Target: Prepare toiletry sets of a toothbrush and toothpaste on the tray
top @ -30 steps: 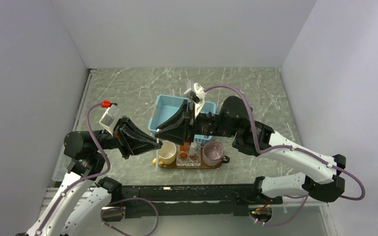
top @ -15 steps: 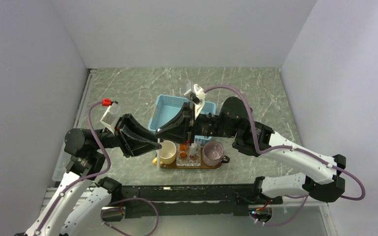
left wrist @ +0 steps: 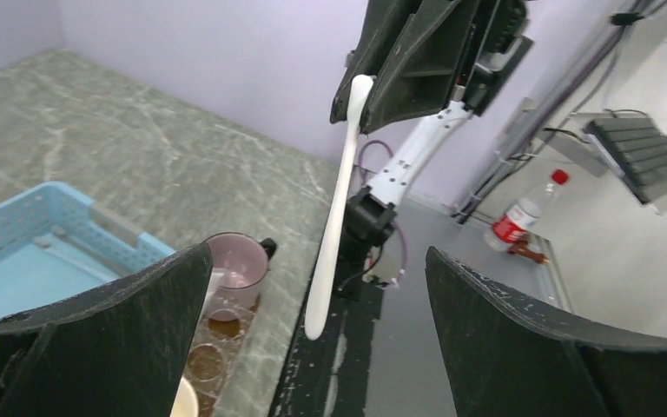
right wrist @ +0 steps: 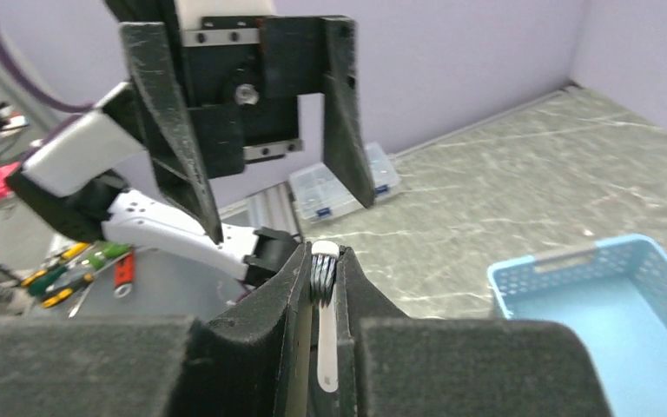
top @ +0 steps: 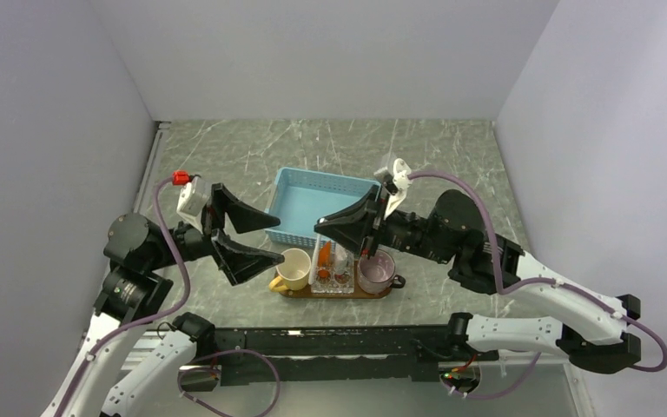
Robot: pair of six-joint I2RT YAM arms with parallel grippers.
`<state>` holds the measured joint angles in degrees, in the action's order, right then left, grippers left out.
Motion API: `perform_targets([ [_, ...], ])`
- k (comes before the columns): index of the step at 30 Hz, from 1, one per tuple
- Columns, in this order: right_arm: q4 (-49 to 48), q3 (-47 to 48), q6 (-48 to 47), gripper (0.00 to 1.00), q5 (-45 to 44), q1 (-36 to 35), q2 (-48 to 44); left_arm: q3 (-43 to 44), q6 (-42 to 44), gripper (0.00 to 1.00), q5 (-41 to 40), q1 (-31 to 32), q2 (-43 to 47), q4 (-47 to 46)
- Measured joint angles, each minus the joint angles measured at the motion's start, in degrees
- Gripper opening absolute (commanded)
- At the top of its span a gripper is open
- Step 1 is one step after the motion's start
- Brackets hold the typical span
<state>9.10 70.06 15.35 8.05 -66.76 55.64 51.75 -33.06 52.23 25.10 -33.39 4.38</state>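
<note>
Shifted rightward, right pincer [top: 328, 228] grips the toothbrush [left wrist: 334, 208], seemingly by its half-hidden head; left pincer [top: 278, 237] released.

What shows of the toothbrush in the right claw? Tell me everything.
The toothbrush is a slim, white, plastic-looking stick, slightly curved, with a rounded lower end. The right claw pinches it near its bristled top, so it hangs in the air, touching nothing else. The open left claw faces it.

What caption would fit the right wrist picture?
The right gripper clamps a white toothbrush while the open left gripper faces it.
</note>
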Motion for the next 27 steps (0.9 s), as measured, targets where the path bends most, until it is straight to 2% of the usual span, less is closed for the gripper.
perform_targets([
  [8,3.02,-6.75,-4.76,0.0,-14.27,-1.03,-3.63,2.67,9.94,0.99,-8.85,0.0,0.83,13.68],
  [14,3.28,-12.68,-7.06,0.0,-20.11,-2.34,-3.54,2.64,13.94,0.99,-13.11,0.0,1.03,20.28],
  [20,-0.39,-17.62,-9.51,0.0,-24.57,-5.55,-3.39,2.16,16.31,0.99,-15.08,0.0,2.08,23.3],
  [27,-10.97,-23.91,-14.47,0.0,-29.18,-11.8,-2.64,-0.15,17.7,0.99,-15.98,0.0,3.1,24.7],
])
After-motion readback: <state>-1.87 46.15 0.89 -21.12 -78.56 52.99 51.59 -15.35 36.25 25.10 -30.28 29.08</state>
